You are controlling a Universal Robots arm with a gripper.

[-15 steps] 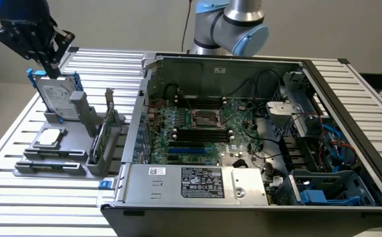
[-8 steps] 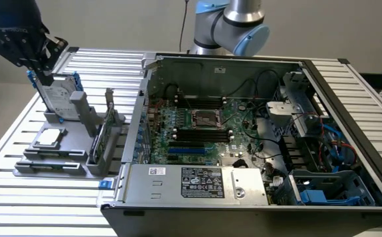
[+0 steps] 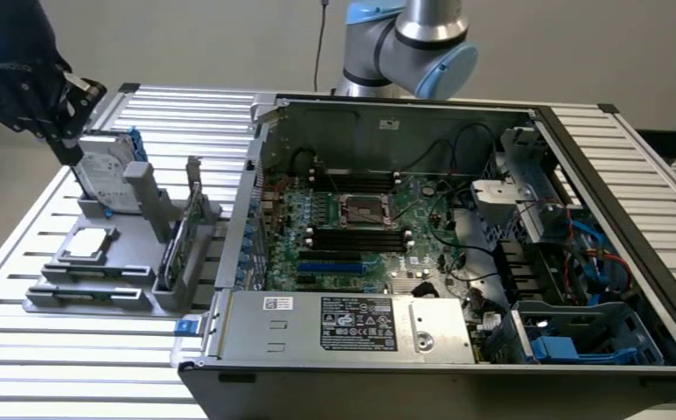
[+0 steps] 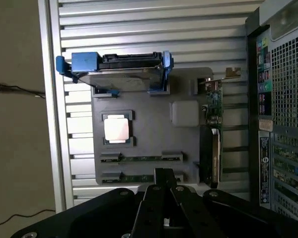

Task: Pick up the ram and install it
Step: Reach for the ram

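Gripper: fingers together, holding nothing, above gray holder | two ram sticks: seated in holder's slots at the edge nearest the gripper | hard drive: upright at holder's opposite edge | open computer case: beside holder

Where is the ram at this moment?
The ram sits in the slots of the gray holder on the exterior view's left, outside the computer case, next to the square processor.
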